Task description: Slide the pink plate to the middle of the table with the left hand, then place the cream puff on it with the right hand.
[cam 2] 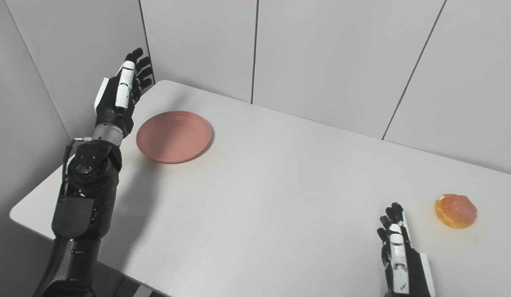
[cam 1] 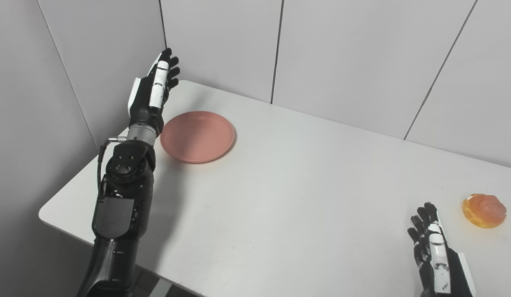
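The plate (cam 1: 197, 136) lies flat on the table (cam 1: 280, 194), just right of the left hand's wrist and below its raised fingers, far from the table's middle. The left hand (cam 1: 154, 88) stands edge-up beside the plate's left rim, released, fingers straight and holding nothing. Whether its heel touches the rim is hard to tell; a thin gap seems to show.

The step in hand looks to be the slide, not yet begun. To do it well, the left hand should drop until its edge meets the table, press against the rim's far-left side, and push steadily toward the centre, keeping contact low so the shallow plate glides rather than tips or slips under the palm.

The puff (cam 1: 485, 210) sits just beyond and to the right of the right hand (cam 1: 433, 247), apart from it. That hand rests low at the near edge, fingers loosely extended, grasping nothing.

The right eye view shows less of the left wall and sets the table's near-left corner closer to the frame's left edge; the left eye view shows more of the right hand's wrist and sets the puff closer to the frame's edge.
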You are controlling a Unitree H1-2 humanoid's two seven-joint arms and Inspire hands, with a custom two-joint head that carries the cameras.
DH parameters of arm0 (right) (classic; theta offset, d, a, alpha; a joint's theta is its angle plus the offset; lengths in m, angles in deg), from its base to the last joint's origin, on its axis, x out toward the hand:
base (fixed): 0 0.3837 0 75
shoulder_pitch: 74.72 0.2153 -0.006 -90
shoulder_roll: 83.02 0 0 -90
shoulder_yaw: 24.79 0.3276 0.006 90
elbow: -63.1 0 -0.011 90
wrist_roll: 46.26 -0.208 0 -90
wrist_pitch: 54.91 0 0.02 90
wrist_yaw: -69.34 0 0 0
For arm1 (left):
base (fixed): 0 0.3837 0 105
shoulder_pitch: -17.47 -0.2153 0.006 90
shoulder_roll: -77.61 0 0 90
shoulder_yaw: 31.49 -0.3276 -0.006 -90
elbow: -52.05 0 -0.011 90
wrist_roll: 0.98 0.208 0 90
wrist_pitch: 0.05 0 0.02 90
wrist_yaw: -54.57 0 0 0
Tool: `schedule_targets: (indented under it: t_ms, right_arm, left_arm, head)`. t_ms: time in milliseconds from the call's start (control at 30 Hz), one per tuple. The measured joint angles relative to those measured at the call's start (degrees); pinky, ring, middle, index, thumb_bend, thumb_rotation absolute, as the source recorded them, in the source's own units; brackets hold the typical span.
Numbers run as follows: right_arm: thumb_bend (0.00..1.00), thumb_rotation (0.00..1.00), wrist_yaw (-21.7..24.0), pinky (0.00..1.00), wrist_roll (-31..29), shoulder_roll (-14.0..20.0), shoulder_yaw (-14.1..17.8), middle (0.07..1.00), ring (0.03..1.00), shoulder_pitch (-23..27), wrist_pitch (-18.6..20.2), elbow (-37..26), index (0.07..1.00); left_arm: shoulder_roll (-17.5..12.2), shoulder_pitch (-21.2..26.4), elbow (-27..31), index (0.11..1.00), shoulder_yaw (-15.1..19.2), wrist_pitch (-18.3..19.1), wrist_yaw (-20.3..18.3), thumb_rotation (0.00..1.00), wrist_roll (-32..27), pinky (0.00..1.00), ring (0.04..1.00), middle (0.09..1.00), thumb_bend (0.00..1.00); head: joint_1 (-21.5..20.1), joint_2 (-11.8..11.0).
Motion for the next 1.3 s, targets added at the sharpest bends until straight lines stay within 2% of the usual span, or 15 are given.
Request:
schedule_targets:
  t_ms: [200,833,1067,1300]
  right_arm:
    - [0.04,1.0,-0.2,1.0,0.1,0.0,0.0,1.0,1.0,0.0,0.0,0.0,1.0]
    - [0.03,1.0,-0.1,1.0,0.0,0.0,0.1,1.0,1.0,0.0,0.1,-0.3,1.0]
    - [0.04,1.0,-0.2,1.0,-0.1,0.1,0.2,1.0,1.0,0.0,0.1,-0.3,1.0]
    - [0.04,1.0,-0.1,1.0,-0.4,0.1,0.2,1.0,1.0,0.0,0.1,-0.3,1.0]
  left_arm:
    - [-1.0,0.0,-2.0,0.904,1.1,-2.6,0.1,1.0,-0.1,0.91,0.922,0.922,0.44]
    - [-1.6,0.0,-10.0,0.931,4.1,-3.7,0.3,1.0,-3.4,0.96,0.948,0.951,0.41]
    - [-2.6,0.1,-16.4,0.917,4.1,-4.8,0.3,1.0,-3.6,0.94,0.936,0.934,0.39]
    - [-2.6,0.1,-17.9,0.913,4.2,-5.5,0.3,1.0,-4.0,0.93,0.935,0.933,0.37]
  head:
    - [0.4,0.0]
    - [0.4,0.4]
    - [0.3,0.5]
    - [0.3,0.5]
